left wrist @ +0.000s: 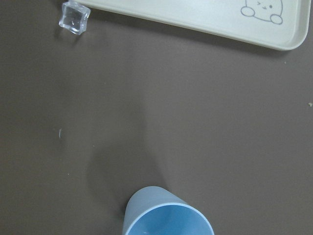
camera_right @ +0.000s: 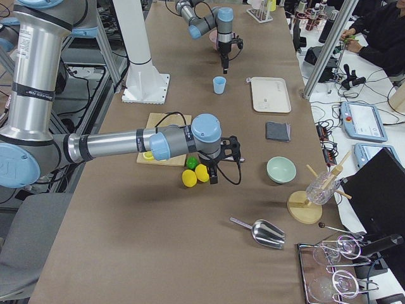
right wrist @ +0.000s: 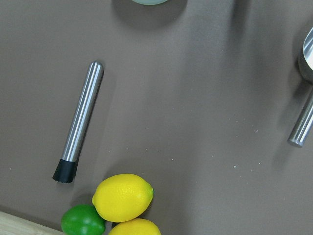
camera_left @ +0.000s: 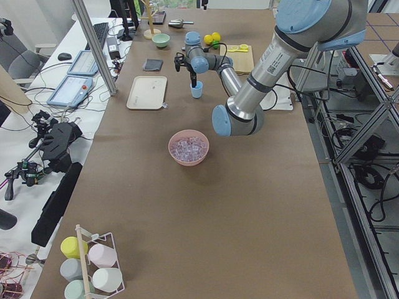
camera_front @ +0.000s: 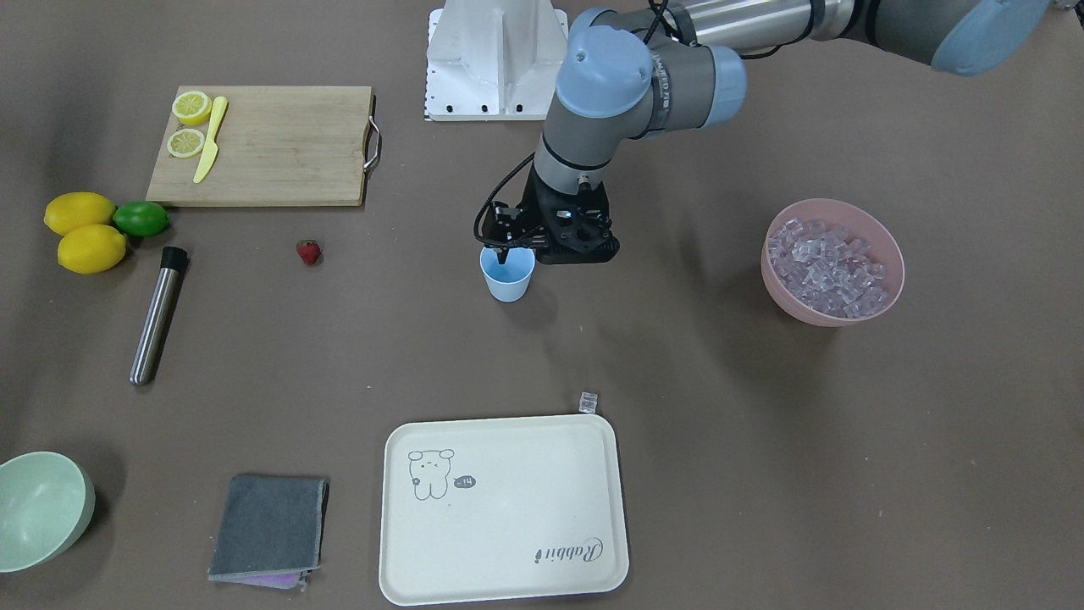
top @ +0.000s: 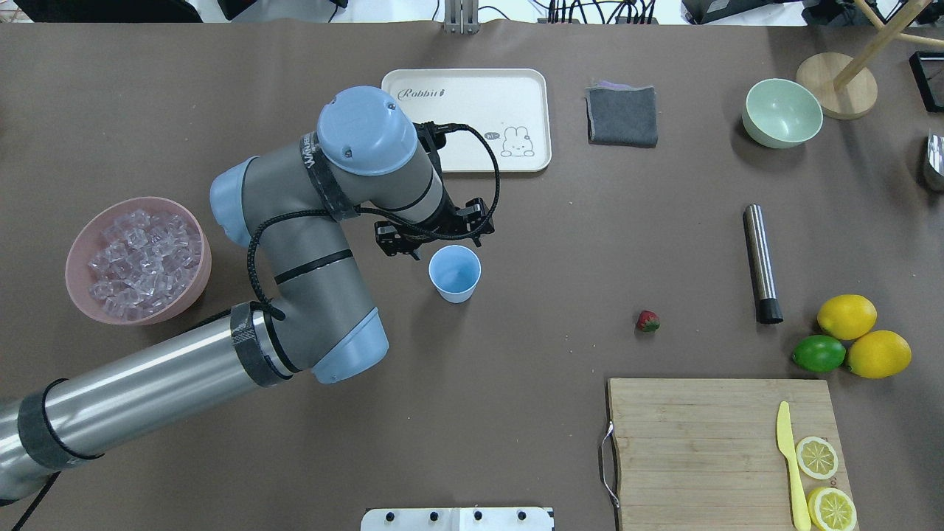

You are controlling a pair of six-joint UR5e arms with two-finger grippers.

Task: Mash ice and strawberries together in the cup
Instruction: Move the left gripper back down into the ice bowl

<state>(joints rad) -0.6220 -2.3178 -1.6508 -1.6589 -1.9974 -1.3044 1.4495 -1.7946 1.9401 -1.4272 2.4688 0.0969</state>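
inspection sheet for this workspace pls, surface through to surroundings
surface: brown table cover, one stray ice cube beside the tray
job's things: cup upright, nothing seen inside; ice piled in pink bowl; strawberry on the table, apart from cup
clutter: metal muddler, cutting board with lemon halves and knife, lemons, lime, mint bowl, cloth
grippers: left gripper just over the cup, jaws open; right gripper near the lemons, jaws open
cables: black cable looped at left wrist
surroundings: tablets on side desks, a person seated
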